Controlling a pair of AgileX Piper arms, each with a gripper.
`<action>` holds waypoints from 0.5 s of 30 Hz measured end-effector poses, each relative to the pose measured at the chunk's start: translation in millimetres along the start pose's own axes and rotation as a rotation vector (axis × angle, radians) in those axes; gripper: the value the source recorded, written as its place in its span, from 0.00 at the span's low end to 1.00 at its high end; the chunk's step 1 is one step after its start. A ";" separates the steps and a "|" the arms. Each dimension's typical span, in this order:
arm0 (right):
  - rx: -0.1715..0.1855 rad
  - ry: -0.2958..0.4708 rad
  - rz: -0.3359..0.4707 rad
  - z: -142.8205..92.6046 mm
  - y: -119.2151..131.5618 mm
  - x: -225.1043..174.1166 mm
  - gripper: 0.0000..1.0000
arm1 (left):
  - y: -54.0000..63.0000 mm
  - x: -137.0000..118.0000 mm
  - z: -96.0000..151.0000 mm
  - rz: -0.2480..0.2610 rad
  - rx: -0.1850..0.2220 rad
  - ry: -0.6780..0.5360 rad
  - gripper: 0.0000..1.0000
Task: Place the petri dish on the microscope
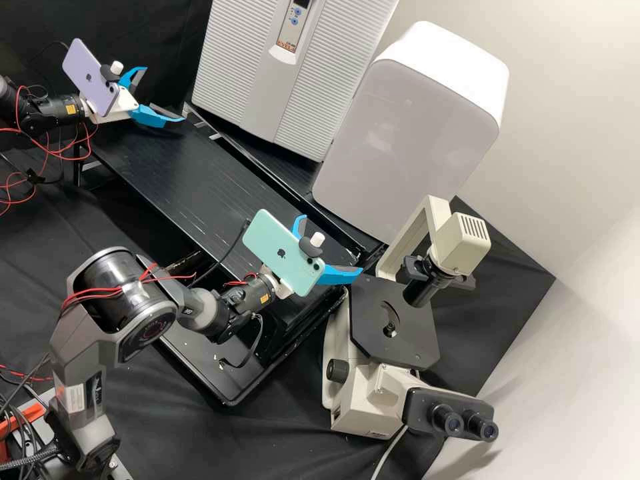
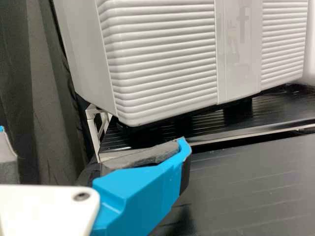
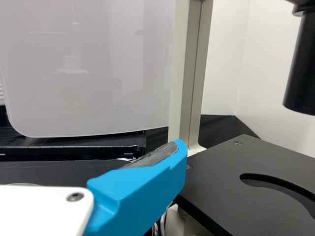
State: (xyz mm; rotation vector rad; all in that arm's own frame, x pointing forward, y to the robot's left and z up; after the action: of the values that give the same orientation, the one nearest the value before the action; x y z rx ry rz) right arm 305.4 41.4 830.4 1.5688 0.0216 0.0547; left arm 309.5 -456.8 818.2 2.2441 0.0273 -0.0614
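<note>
In the high view, my right gripper [image 1: 333, 243] stands open at the bench end, one fingertip near the corner of the stage [image 1: 413, 337] of the microscope [image 1: 373, 400]. From the right wrist view, my right gripper [image 3: 91, 143] has one blue finger [image 3: 142, 191] beside the black stage [image 3: 221, 167]. A faint curved edge [image 3: 23, 185] shows behind its white mount; I cannot tell whether it is the petri dish. My left gripper [image 1: 164, 94] is open over the bench's far left end. In the left wrist view, nothing lies between the fingers of my left gripper [image 2: 92, 135].
A ribbed white cabinet [image 1: 233, 73] and a rounded white box [image 1: 407, 127] stand behind the bench [image 1: 173, 180]. The microscope's lamp arm [image 1: 413, 233] and black condenser [image 1: 421, 291] rise over the stage. Eyepieces [image 1: 448, 421] face the front right.
</note>
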 end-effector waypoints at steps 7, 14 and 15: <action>0.000 0.000 0.000 0.0 0.0 0.0 1.00 | 0.0 0.0 0.0 0.000 0.000 0.000 1.00; -0.022 0.051 0.008 -8.3 -4.5 -26.5 1.00 | 0.0 0.0 0.0 0.000 0.000 0.000 1.00; -0.026 0.064 0.006 -10.3 -6.5 -31.2 1.00 | 0.0 0.0 0.0 0.000 0.000 0.000 1.00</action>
State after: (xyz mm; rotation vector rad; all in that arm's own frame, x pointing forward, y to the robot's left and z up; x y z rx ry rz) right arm 273.9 50.1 823.3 1.5404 0.0661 0.1099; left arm 309.5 -456.8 818.2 2.2441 0.0273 -0.0614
